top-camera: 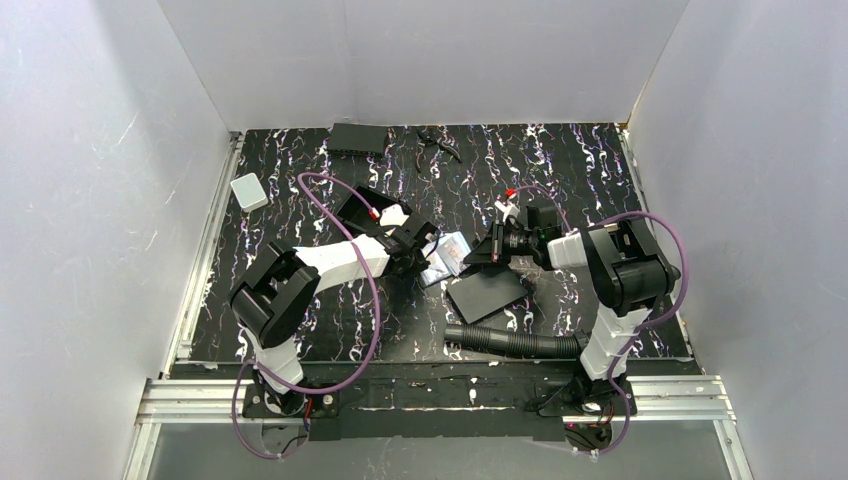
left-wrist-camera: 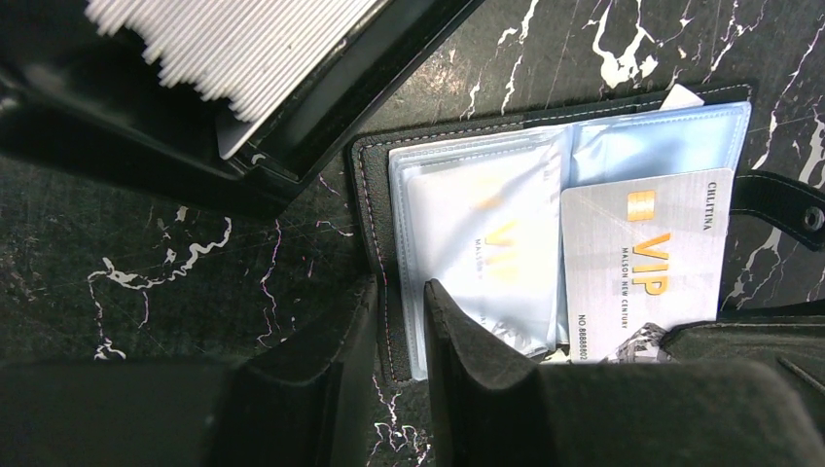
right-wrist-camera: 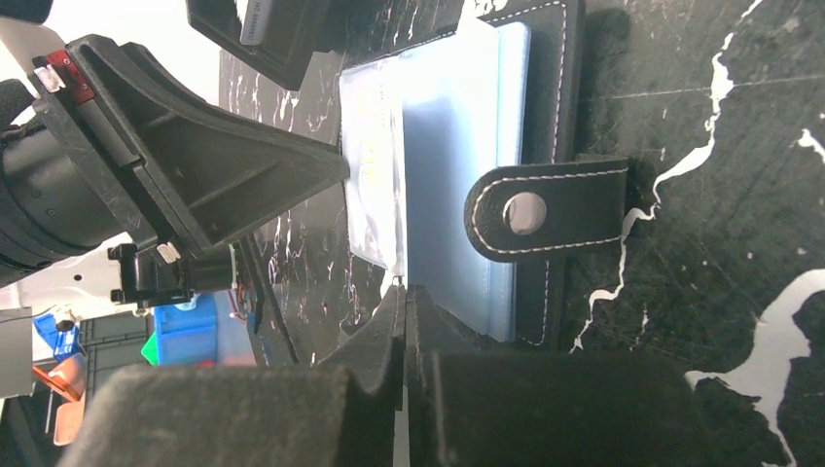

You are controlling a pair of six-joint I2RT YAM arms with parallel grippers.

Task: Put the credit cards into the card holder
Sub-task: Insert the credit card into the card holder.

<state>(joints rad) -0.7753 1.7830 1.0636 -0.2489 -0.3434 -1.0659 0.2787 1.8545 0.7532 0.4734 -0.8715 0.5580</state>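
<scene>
Looking down from above, the black stitched leather card holder [top-camera: 447, 258] lies open in the middle of the black, white-veined table [top-camera: 600, 180], between the two arms. The left claw [top-camera: 415, 250] is at its left side and the right claw [top-camera: 477, 257] at its right. Around it lie one flat matte black sheet [top-camera: 485, 293], one black ribbed hose [top-camera: 510, 342], one small white box [top-camera: 248, 191], one black box at the far edge [top-camera: 357, 138] and one open black case [top-camera: 365, 205].

In the left wrist view, the card holder [left-wrist-camera: 370, 195] shows clear and pale-blue plastic sleeves. Two cards are visible in the holder. One pale card [left-wrist-camera: 486, 253] sits inside the left clear sleeve, its gold lettering dimmed by the plastic. One silver-grey card [left-wrist-camera: 647, 263], glossy with a gold chip, gold "VIP" and a printed number, lies on the right-hand sleeves, its lower end hidden. The left claw [left-wrist-camera: 399, 287] has its fingers a narrow gap apart with the holder's stitched edge between them; whether they pinch it I cannot tell.

In the right wrist view, the card holder [right-wrist-camera: 559, 97] shows its one strap with a metal snap [right-wrist-camera: 545, 209]. The right claw [right-wrist-camera: 402, 292] is pressed together, with its tips at the edge of the sleeves. No card face reads clearly here.
</scene>
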